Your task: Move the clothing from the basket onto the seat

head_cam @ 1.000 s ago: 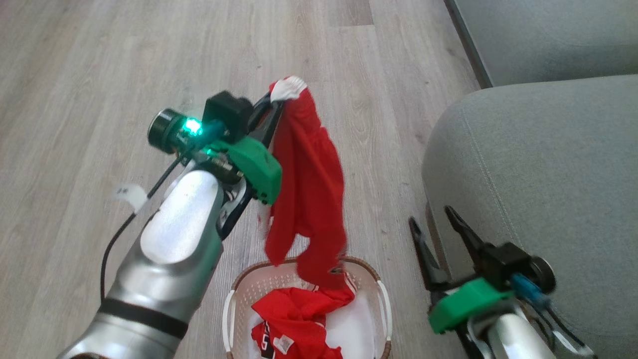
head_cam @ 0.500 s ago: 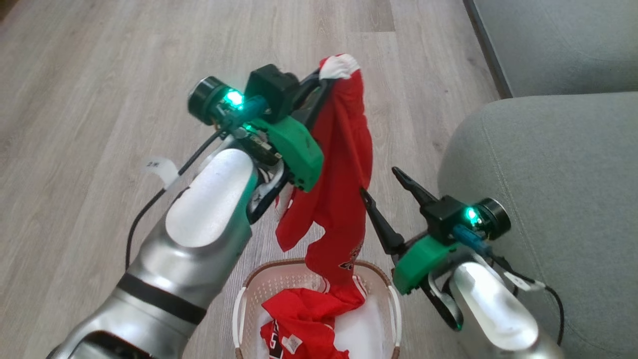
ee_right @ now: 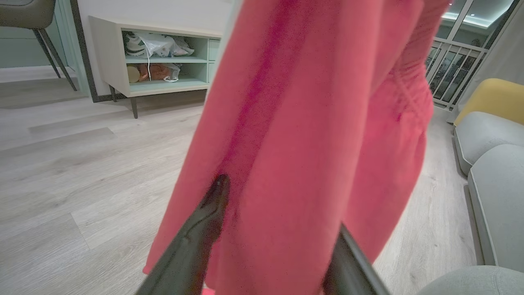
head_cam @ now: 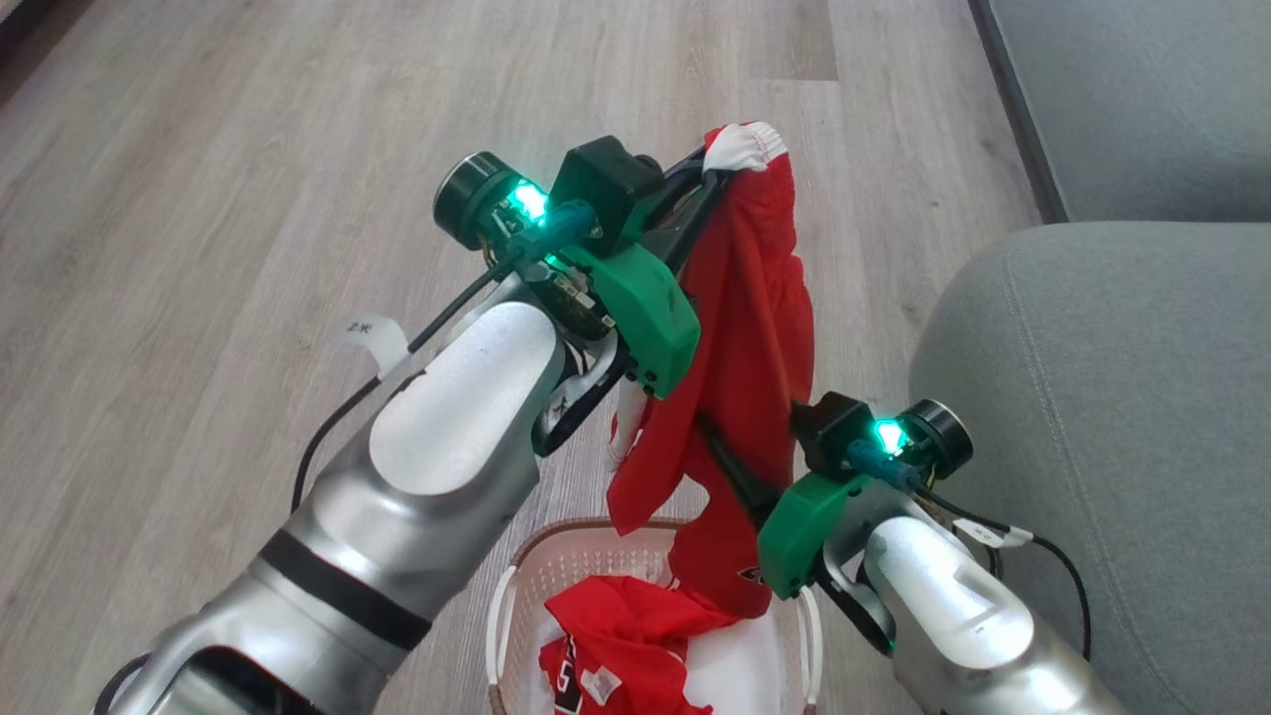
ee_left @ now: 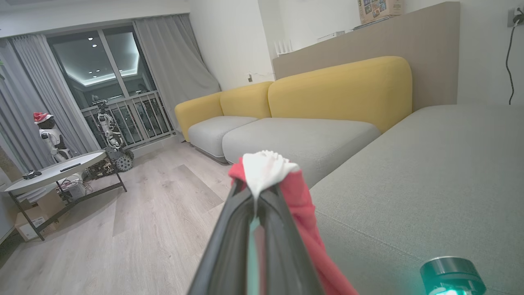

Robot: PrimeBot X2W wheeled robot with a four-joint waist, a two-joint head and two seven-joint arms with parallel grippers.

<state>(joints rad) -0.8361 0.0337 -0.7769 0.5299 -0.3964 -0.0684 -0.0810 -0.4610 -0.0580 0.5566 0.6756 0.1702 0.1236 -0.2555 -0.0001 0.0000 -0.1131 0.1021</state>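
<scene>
Currently we log the left end effector (head_cam: 723,171) clenched on the white waistband of the red shorts (head_cam: 755,328), raised high above the wood floor (head_cam: 199,199). In the left wrist view its two dark fingers sit pressed together, with the white trim bunched at their tips. The shorts hang full length from that grip, and their lower hem drops to the basket (head_cam: 541,556) directly below; we cannot tell whether the hem touches what lies inside. The red jersey (head_cam: 626,636) lies crumpled in the basket, its white label and part of a black-and-white number facing up, with the white basket bottom showing beside it. The right end effector (ee_right: 282,205) is released, jaws spread wide, and is pushed against the hanging shorts about halfway down. In the right wrist view one finger lies in front of the cloth and the tip of the other is covered by it, so the fabric drapes between the two unpinched. The seat (head_cam: 1122,417) lies to the robot's right, close beside the basket and the right arm. The shorts in the air and the jersey in the basket are both apart from it.
</scene>
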